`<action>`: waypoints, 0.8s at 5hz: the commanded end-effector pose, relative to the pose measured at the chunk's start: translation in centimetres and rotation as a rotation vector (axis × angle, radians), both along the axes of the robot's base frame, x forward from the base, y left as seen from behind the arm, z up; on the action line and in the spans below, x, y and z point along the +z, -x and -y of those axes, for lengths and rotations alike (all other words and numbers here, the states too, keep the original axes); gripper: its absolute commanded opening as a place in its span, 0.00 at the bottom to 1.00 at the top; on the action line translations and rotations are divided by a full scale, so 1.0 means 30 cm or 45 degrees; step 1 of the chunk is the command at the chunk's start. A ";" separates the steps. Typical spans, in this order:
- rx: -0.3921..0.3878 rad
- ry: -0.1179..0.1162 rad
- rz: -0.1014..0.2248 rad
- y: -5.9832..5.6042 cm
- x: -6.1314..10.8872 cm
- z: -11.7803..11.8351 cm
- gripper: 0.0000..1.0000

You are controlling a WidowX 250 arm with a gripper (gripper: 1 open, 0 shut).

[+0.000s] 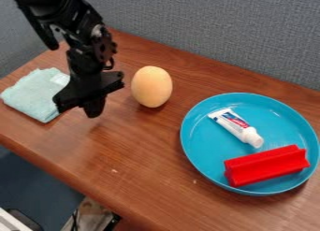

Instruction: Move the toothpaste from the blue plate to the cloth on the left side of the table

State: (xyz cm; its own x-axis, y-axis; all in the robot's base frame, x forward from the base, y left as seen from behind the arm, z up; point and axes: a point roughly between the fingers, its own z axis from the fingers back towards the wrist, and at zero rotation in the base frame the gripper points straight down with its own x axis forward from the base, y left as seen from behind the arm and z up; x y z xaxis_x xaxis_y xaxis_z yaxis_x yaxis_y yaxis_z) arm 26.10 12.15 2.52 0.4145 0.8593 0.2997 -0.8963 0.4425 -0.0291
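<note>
The toothpaste point(235, 126), a small white tube with red and blue marks, lies on the blue plate point(207, 141) at the right of the table point(138, 146). The light teal cloth point(36, 91) lies folded at the left. My gripper point(90, 108) hangs just right of the cloth, far left of the plate. Its black fingers are shut and point down at the wood with nothing between them.
An orange egg-shaped object point(152, 86) stands between the gripper and the plate. A red rectangular block point(267, 166) lies on the plate's near right part. The table's front edge runs along the lower left.
</note>
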 end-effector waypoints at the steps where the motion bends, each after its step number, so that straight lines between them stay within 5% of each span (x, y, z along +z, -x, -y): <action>1: -0.026 -0.034 0.019 -0.028 0.031 -0.007 0.00; 4: -0.021 -0.043 -0.007 -0.030 0.035 -0.010 0.00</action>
State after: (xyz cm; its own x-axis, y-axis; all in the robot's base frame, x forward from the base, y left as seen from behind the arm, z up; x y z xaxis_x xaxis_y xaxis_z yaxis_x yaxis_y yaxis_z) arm 26.20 12.29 2.73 0.4222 0.8568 0.2960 -0.8973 0.4415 0.0019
